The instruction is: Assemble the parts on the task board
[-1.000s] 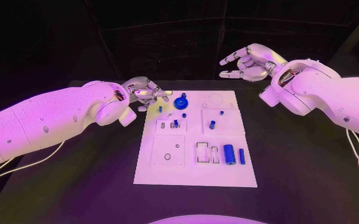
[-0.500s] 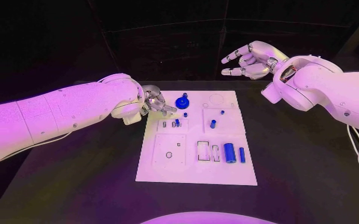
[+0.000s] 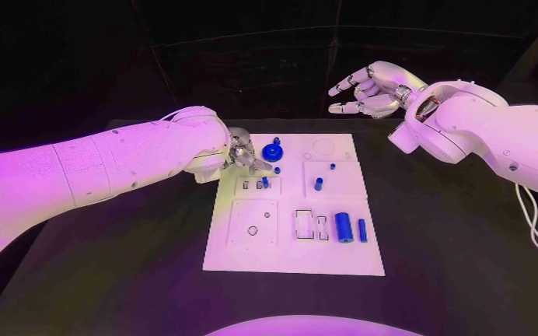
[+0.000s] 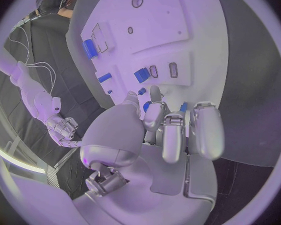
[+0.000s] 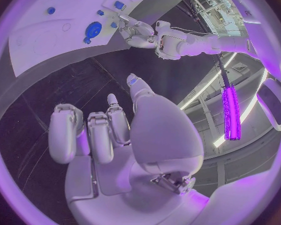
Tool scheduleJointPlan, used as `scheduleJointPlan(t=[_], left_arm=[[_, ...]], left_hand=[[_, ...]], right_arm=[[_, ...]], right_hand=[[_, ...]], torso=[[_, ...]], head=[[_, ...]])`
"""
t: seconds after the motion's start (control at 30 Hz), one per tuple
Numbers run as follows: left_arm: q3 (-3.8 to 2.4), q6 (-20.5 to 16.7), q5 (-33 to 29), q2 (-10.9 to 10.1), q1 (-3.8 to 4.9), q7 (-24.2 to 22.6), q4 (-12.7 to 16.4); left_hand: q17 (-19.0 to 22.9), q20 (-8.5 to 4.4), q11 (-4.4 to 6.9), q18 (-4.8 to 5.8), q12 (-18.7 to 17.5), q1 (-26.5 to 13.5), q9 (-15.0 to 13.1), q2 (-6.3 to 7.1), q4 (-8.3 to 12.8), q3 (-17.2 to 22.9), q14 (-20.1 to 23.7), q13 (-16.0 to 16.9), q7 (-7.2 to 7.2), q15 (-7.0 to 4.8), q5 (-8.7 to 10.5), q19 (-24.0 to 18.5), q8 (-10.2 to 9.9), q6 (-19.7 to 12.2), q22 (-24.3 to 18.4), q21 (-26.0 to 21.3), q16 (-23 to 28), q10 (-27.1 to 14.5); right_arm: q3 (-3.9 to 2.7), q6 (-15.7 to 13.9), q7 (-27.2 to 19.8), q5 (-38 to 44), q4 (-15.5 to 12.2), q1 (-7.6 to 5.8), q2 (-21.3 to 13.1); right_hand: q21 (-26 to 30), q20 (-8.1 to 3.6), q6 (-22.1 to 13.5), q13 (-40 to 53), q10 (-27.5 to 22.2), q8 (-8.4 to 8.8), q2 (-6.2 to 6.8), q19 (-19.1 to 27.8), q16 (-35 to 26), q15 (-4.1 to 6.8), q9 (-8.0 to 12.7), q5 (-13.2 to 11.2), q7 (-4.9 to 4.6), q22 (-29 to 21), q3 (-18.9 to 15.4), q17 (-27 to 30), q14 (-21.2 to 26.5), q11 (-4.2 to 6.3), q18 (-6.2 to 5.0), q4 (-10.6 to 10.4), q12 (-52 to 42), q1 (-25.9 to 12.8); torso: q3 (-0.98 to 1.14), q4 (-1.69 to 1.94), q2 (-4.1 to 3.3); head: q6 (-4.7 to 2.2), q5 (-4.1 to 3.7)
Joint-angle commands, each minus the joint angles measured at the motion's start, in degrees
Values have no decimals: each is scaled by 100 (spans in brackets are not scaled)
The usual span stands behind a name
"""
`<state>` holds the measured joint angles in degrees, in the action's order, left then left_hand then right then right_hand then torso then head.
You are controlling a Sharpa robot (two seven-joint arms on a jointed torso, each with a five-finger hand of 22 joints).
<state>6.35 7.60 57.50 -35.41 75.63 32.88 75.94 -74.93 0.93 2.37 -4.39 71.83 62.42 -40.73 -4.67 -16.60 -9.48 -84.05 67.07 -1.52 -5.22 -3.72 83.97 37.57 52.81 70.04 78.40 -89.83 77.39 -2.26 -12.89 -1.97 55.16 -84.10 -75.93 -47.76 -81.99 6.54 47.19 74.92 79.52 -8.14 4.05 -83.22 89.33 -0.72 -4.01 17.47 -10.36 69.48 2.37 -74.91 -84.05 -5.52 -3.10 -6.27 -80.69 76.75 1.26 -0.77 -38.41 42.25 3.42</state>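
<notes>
Board (image 3: 294, 254) lies centre frame; blue parts (image 3: 344, 229) sit scattered on it. Left hand (image 3: 242, 156) hovers at the board's upper-left edge, grasp not discernible. Right hand (image 3: 368, 91) is raised upper right, spread, empty. Parts look small, rigid, light, likely slippery; pinch their sides.

Smooth, glossy plastic on both arm shells (image 3: 124, 161), catching the light. Satin metal on the left hand (image 4: 172, 130) and right hand (image 5: 109, 130), smooth and faintly shiny. Matt white board (image 3: 294, 254) with glossy blue parts (image 3: 343, 229), on a dull, matt black table (image 3: 448, 235).
</notes>
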Motion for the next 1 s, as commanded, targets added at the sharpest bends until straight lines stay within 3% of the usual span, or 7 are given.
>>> scheduleJointPlan(t=[0.03, 0.17, 0.33, 0.5, 1.0], left_arm=[[6, 211, 130, 49, 13, 90, -33], [18, 284, 131, 104, 16, 97, -64], [25, 401, 131, 177, 18, 106, -115], [28, 483, 131, 209, 19, 111, -153], [34, 685, 126, 333, 12, 118, -236]], left_hand=[[-1507, -42, -13, 69, 32, -53, -9, -14, 2, -51, -595, 1, -18, -46, 38, 92, 37, -42, 2, 33, -17, 32], [-1507, -42, -13, 69, 30, -55, -10, -14, 2, -53, -595, -1, -18, -46, 39, 91, 38, -42, 1, 32, -17, 30], [-1507, -42, -13, 68, 22, -57, -13, -13, 3, -59, -595, -12, -18, -46, 40, 90, 40, -45, -4, 29, -17, 24], [-1507, -42, -13, 69, 21, -56, -16, -12, 7, -63, -595, -13, -18, -46, 40, 90, 42, -49, 2, 33, -17, 22], [-1507, -42, -14, 65, 17, -20, -33, -22, 31, -71, -595, -21, -20, -45, 38, 80, 50, -70, -15, 23, -17, 13]], right_arm=[[-6, 53, 16, 75, 0, -16, 30], [-6, 54, 24, 100, 2, -16, 58], [-6, 44, 30, 115, 6, -16, 79], [-5, 27, 10, 118, -6, -16, 93], [-5, 33, 1, 111, 1, -15, 137]], right_hand=[[23, -1, -8, 181, -35, -40, -11, 52, -12, -2, 7, 37, -5, -9, -34, -1357, -554, 17, -72, 11, 26, 22], [26, -2, -7, 166, -46, -42, -15, 54, -16, -1, 7, 49, -4, -14, -38, -1349, -552, 18, -73, 12, 37, 23], [28, -2, -10, 156, -53, -42, -17, 56, -18, -1, 8, 55, -4, -21, -39, -1346, -551, 18, -74, 13, 43, 24], [28, -3, -13, 161, -49, -43, -23, 55, -17, -1, 9, 64, -4, -19, -40, -1348, -551, 18, -74, 14, 40, 26], [28, -4, -15, 160, -48, -45, -34, 55, -18, 0, 9, 78, -3, -18, -42, -1347, -551, 19, -73, 16, 40, 31]], torso=[[4, -9, -12], [-6, -22, -16], [-1, -4, -16], [-15, -2, -17], [-6, 6, -8]], head=[[6, -3], [22, -14], [41, -26], [63, -44], [108, -49]])
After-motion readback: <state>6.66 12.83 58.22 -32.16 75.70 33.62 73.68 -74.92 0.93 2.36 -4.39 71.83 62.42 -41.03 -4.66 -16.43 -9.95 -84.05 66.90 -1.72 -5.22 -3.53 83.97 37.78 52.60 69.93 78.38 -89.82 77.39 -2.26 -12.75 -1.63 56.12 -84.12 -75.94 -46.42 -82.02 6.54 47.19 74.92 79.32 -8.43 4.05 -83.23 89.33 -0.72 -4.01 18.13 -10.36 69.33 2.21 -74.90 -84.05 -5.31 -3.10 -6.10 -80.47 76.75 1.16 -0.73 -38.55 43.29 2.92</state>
